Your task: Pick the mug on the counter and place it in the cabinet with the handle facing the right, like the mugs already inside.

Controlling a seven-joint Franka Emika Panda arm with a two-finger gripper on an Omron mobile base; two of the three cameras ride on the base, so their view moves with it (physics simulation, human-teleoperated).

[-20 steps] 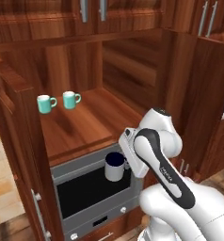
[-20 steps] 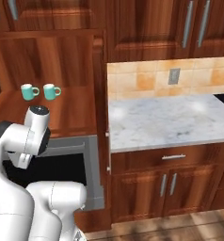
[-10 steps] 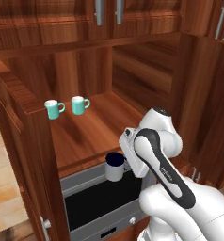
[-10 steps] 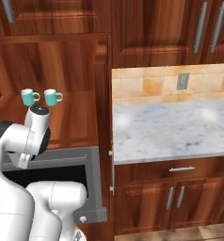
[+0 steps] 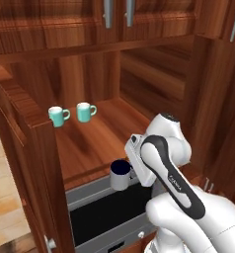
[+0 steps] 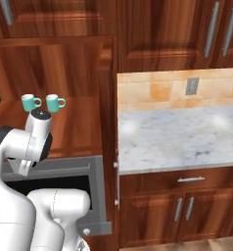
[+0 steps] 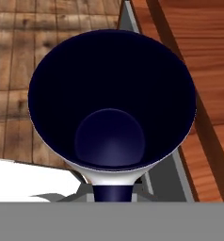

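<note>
In the left base view, our gripper [image 5: 131, 174] is clamped on the grey mug [image 5: 119, 175] at lower centre, before the cabinet [image 5: 97, 141] shelf; two teal mugs [image 5: 70, 114] stand centre left. The right base view shows the marble counter [image 6: 182, 138] at right. In the hand view, the mug's [image 7: 111, 103] dark inside faces us.

arm [image 5: 188, 207]: glossy white rounded shells | dark grey joint bands | small white lettering seen on dark band
</note>
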